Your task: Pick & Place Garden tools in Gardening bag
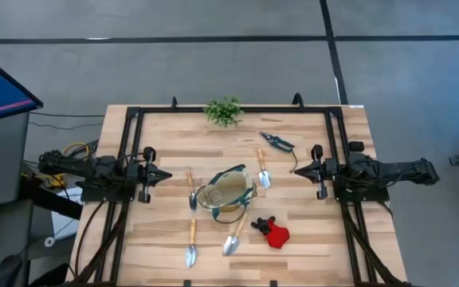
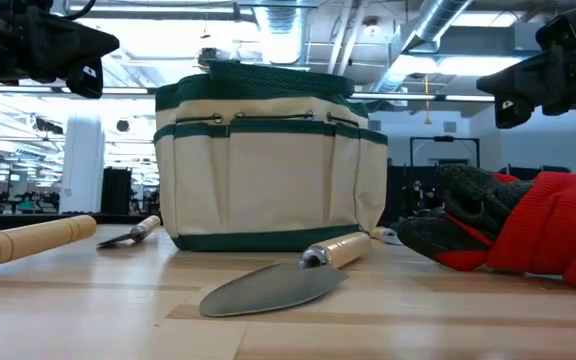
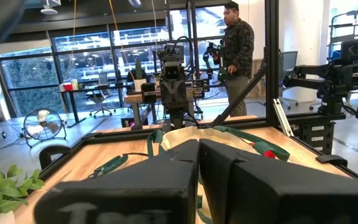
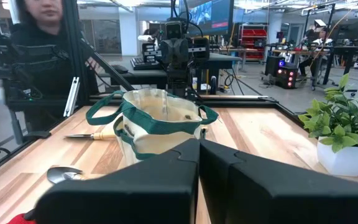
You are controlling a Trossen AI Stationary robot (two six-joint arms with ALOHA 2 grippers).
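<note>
The tan gardening bag [image 1: 228,194] with green trim stands upright mid-table, mouth up [image 4: 161,118]. Several trowels with wooden handles lie flat around it: one on its left [image 1: 192,190], one at the near left [image 1: 191,243], one on its near side [image 1: 235,235] [image 2: 278,283], one on its right [image 1: 263,169]. Pruning shears [image 1: 277,142] lie at the far right. A red-and-black item [image 1: 272,232] [image 2: 528,228] lies near right of the bag. My left gripper [image 1: 166,175] [image 3: 199,149] hovers shut left of the bag. My right gripper [image 1: 297,170] [image 4: 199,148] hovers shut on the bag's right.
A leafy green plant [image 1: 224,112] in a white pot [image 4: 347,158] stands at the table's far edge. A black frame [image 1: 229,109] runs along the table's sides. A person [image 3: 236,50] stands in the room beyond the table.
</note>
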